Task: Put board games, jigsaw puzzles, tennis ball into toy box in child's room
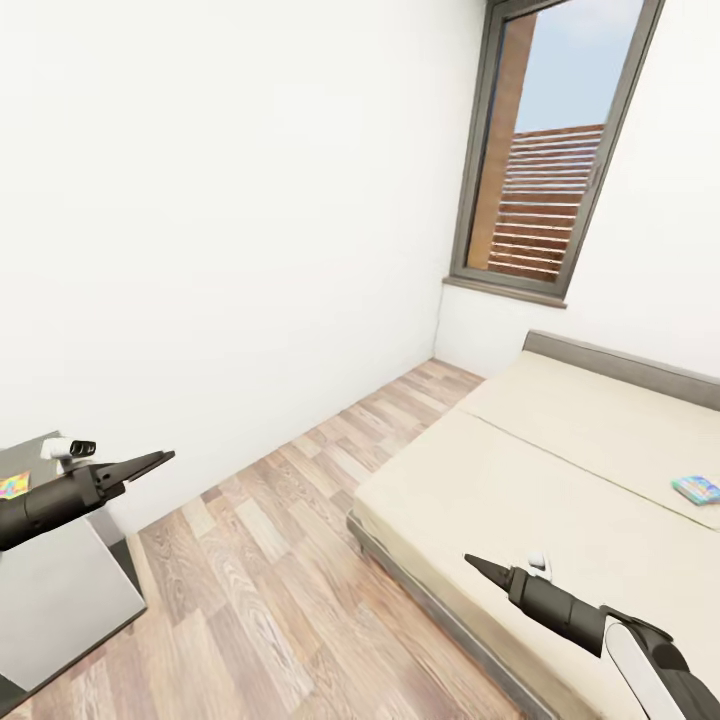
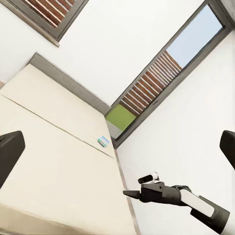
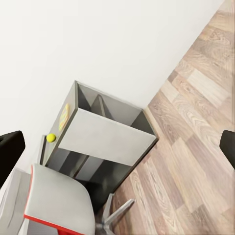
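A small blue board game [image 1: 697, 489] lies on the cream bed [image 1: 560, 480], far over by its right side; the left wrist view picks up the same board game [image 2: 103, 141] near the bed's edge. A jigsaw puzzle [image 1: 14, 485] rests on the grey table [image 1: 55, 595] at the left. In the right wrist view the tennis ball [image 3: 51, 137] and a jigsaw puzzle [image 3: 64, 116] sit on the table [image 3: 107, 137]. My left gripper [image 1: 150, 463] hangs open and empty over the floor beside the table. My right gripper [image 1: 480, 565] is open and empty above the bed's near edge. The toy box is out of view.
A wood-plank floor [image 1: 300, 540] runs between table and bed. White walls and a grey-framed window [image 1: 545, 150] close the far end. A grey chair with red trim [image 3: 54, 205] stands by the table.
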### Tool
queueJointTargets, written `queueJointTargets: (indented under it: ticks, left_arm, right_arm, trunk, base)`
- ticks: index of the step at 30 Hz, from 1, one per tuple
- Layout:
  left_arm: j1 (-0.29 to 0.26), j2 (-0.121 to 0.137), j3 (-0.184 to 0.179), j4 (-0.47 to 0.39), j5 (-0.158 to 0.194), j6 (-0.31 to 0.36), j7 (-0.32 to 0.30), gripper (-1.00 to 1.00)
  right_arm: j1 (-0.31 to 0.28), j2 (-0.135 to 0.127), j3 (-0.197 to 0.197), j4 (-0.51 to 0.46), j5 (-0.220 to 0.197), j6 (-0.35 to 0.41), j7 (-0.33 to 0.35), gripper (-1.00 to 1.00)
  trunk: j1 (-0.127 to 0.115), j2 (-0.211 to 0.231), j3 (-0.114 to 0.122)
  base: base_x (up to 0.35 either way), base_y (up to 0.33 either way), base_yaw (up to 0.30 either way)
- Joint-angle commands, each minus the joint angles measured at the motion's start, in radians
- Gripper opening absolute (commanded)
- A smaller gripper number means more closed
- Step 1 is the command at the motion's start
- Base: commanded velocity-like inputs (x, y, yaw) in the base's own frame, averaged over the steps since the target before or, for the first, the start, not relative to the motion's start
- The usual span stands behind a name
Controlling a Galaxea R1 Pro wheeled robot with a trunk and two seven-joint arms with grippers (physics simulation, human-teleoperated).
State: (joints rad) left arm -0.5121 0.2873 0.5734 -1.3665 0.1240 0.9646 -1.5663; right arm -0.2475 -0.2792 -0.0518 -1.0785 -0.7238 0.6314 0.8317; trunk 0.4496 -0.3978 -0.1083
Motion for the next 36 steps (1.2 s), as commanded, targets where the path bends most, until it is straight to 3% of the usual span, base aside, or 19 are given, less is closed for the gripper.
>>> queueJointTargets:
  ticks: [1, 15, 36]
  left_arm:
    - [-0.001, 0.0, 0.0, 0.0, -0.001, 0.01, -0.004, 1.0]
    - [-0.001, 0.0, 0.0, 0.0, -0.001, 0.005, -0.004, 1.0]
    - [0.0, 0.0, 0.0, 0.0, -0.001, 0.005, -0.004, 1.0]
  right_arm:
    - [-0.001, 0.0, 0.0, 0.0, -0.005, 0.007, 0.001, 1.0]
    - [-0.001, 0.0, 0.0, 0.0, -0.005, 0.007, 0.0, 1.0]
    - [-0.001, 0.0, -0.002, 0.012, -0.005, 0.005, 0.0, 1.0]
  trunk:
    - [0.0, -0.002, -0.002]
    - [0.0, -0.002, -0.002]
    - [0.0, -0.002, -0.002]
  base:
    - [-0.108, 0.0, -0.215]
    - [-0.108, -0.022, -0.207]
    - [-0.108, -0.137, -0.187]
